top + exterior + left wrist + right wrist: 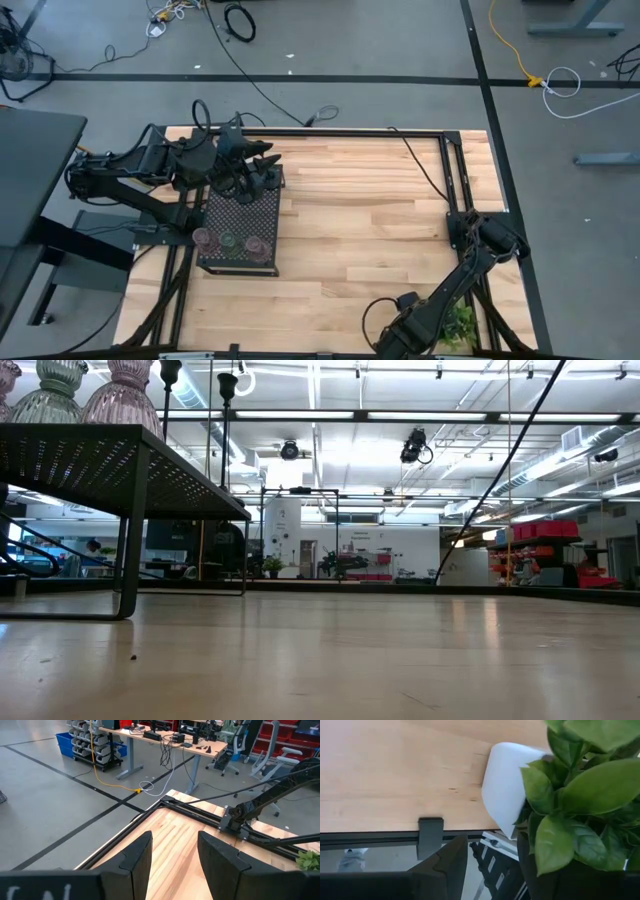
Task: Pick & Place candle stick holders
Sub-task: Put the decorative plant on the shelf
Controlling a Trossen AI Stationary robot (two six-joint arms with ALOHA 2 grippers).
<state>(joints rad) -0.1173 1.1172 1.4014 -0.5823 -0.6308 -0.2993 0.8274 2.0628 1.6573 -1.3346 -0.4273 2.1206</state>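
All six holders up on the stand, both my grippers empty.

Three glass candle holders [232, 241] and three black stem holders [255, 180] sit on the perforated stand [240, 212], left of centre. My left gripper [174, 857] hovers beside the black stems with its fingers apart; swinging away carelessly could topple them. My right gripper [491, 865], also parted, waits lower right by the plant [580, 795].

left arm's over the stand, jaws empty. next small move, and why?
Probably ease the left gripper clear of the black holders on the perforated stand. Its jaws stand open with nothing between them, all holders, glass ones included, sit on the stand, and the right gripper waits by the plant.
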